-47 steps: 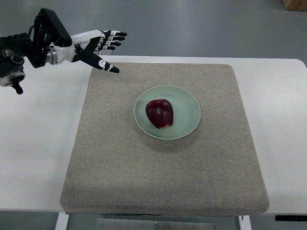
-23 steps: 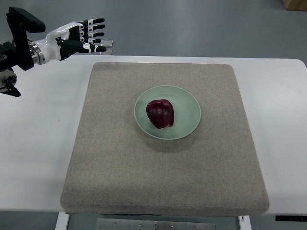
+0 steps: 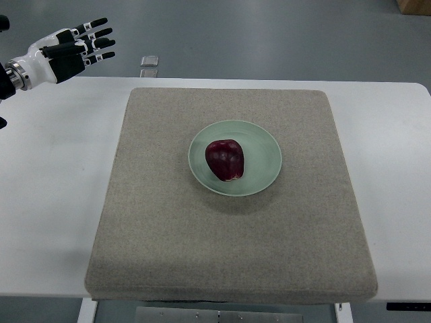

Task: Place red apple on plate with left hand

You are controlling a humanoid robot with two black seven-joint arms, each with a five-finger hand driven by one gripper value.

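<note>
A dark red apple (image 3: 224, 159) lies on a pale green plate (image 3: 264, 149) in the middle of the grey felt mat (image 3: 229, 249). My left hand (image 3: 74, 48) hovers at the far upper left, beyond the table's back edge and well away from the plate. Its black and white fingers (image 3: 97, 44) are spread and hold nothing. The right arm does not show.
The mat lies on a white table (image 3: 54, 202). A small grey square object (image 3: 149, 60) sits on the floor just behind the table's back edge. A brown box corner (image 3: 414, 5) shows at the top right.
My left hand has pulled back to the left and up, from the mat's back left corner to past the table's far edge. The apple and plate have not moved.
</note>
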